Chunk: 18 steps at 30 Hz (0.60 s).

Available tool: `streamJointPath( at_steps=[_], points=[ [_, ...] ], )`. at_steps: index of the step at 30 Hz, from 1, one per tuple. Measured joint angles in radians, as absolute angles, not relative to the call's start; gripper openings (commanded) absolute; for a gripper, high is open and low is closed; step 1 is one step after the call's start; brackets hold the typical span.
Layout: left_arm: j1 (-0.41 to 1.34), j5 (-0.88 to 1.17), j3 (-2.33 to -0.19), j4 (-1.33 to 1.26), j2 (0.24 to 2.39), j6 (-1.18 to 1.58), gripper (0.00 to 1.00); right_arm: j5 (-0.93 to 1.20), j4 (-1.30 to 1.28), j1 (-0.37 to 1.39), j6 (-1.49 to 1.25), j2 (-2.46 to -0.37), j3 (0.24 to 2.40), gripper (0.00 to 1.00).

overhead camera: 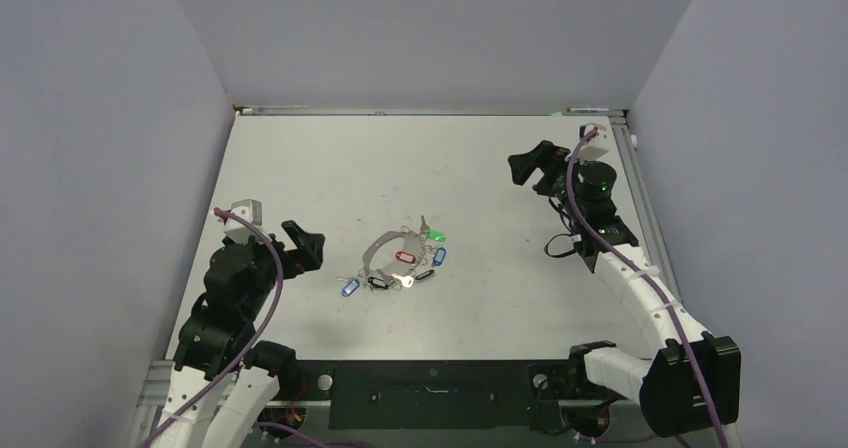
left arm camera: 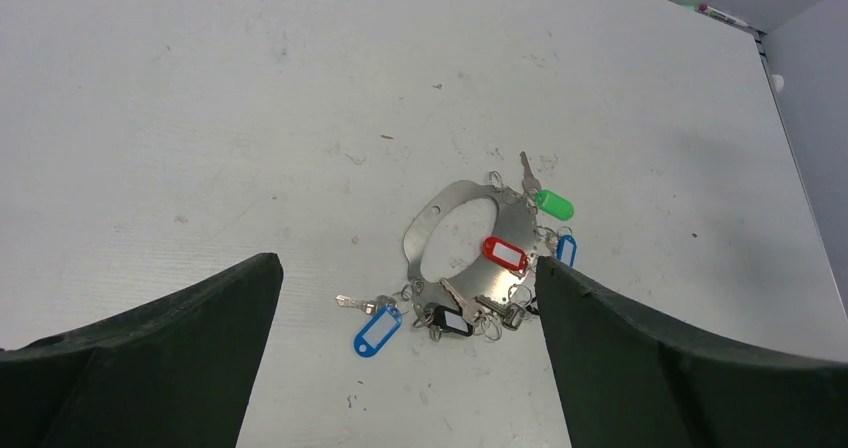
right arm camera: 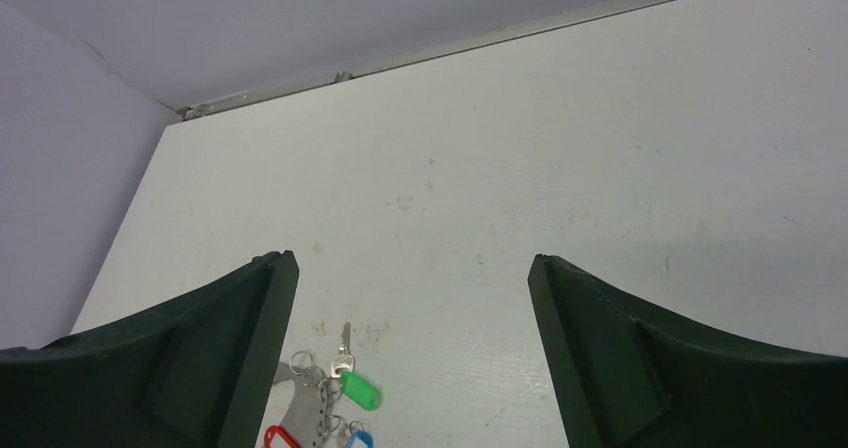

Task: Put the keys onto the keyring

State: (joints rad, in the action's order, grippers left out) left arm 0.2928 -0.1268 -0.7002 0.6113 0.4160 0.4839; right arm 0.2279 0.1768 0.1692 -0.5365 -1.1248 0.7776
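The keyring is a flat silvery D-shaped loop lying mid-table. Keys with small split rings cluster along its right and near edges: green tag, red tag, black tag, a blue tag, and another blue tag at its near left. I cannot tell which are threaded on. In the left wrist view the keyring, red tag and blue tag lie ahead of my open, empty left gripper. My left gripper is left of the keys. My right gripper is open, empty, far right; it also shows in the right wrist view, with the green tag below.
Grey walls enclose the white table on three sides. A metal rail runs along the far edge. A black cable loops beside the right arm.
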Motion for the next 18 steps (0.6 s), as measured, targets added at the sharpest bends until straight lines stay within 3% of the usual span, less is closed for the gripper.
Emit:
streamJointPath(
  at_steps=[4, 11, 18],
  points=[
    [0.293, -0.126, -0.700, 0.611, 0.418, 0.482, 0.96, 0.155, 0.149, 0.241, -0.509, -1.108, 0.772, 0.94],
    [0.292, -0.126, -0.700, 0.611, 0.418, 0.480, 0.96, -0.012, 0.038, 0.531, -0.421, -1.147, 0.827, 0.99],
    [0.286, -0.127, -0.700, 0.611, 0.418, 0.481, 0.96, -0.156, -0.054, 0.794, -0.368, -1.272, 0.951, 0.93]
  ],
)
